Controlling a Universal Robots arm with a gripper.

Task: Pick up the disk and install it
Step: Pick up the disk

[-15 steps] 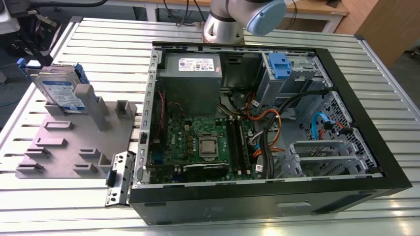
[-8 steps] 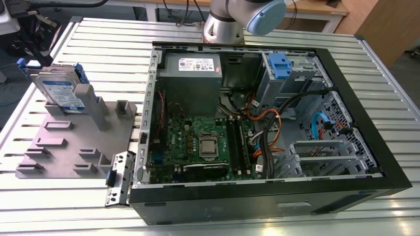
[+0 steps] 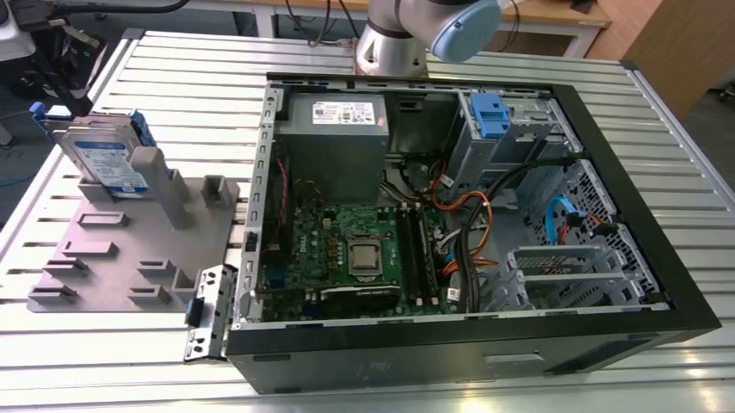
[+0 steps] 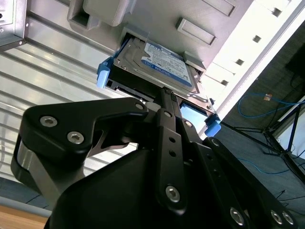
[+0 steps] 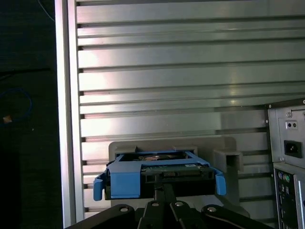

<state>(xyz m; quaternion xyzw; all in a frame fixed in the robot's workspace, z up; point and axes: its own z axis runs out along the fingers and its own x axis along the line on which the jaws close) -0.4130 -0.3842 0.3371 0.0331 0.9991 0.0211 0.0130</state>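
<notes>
While the disk (image 3: 101, 159) stands on edge in its grey holder (image 3: 126, 258), on the exterior view's left of the computer case (image 3: 460, 344), the jaws point at it, pinched shut and empty. Arriving closed, they could topple it!

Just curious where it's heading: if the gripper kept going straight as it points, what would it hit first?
Probably the silver-grey metal disk in its blue plastic frame, held in the grey stand directly ahead of the gripper; whether they touch is unclear.
</notes>
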